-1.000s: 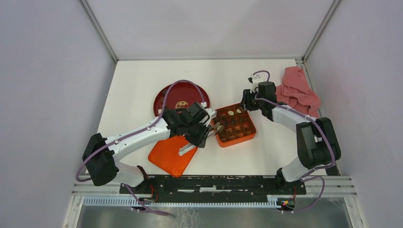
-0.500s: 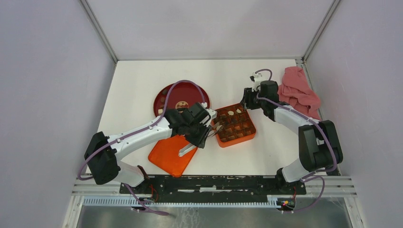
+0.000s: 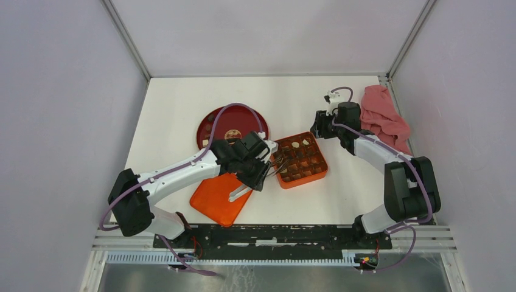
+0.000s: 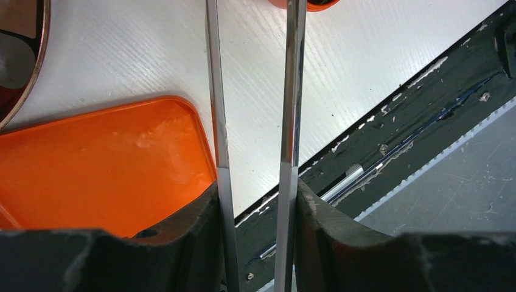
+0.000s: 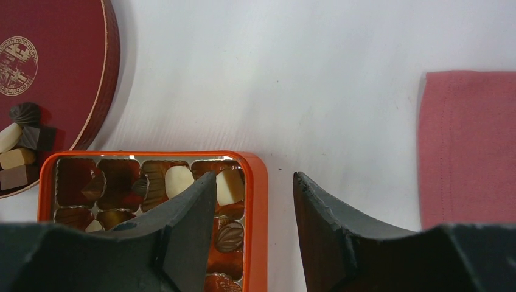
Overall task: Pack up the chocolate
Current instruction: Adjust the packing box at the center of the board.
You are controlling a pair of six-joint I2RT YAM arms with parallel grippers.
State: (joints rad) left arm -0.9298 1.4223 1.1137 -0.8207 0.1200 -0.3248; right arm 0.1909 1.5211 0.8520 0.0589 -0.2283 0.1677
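Two arms reach out from the near edge of the white table (image 3: pixel 182 109). Nearest to them lies a flat orange lid (image 3: pixel 216 201), just left of the box and close to the near rim of the plate. Over the lid's far-right corner hangs the left gripper (image 3: pixel 257 172), clamped on a pair of metal tongs (image 3: pixel 277 166). In the left wrist view its two steel blades (image 4: pixel 217 121) stand apart and run forward over the table toward the box edge. Their tips are out of that view, so I cannot tell whether anything sits between them.

Beyond the lid, the square orange box (image 3: pixel 302 180) rests flat on the table. Much of the chocolate (image 5: pixel 176 180) is already inside it. Most compartments hold brown pieces, and a few cream ones lie in the row beside the right gripper. Left of the box is the round dark red plate (image 3: pixel 234 118), with a handful of dark, tan and cream pieces near its rim.

At the box's far-right corner hovers the right gripper (image 3: pixel 317 128). Its jaws are spread with nothing between them. Farthest off, a crumpled pink cloth (image 3: pixel 380 115) lies in the table's far-right corner.
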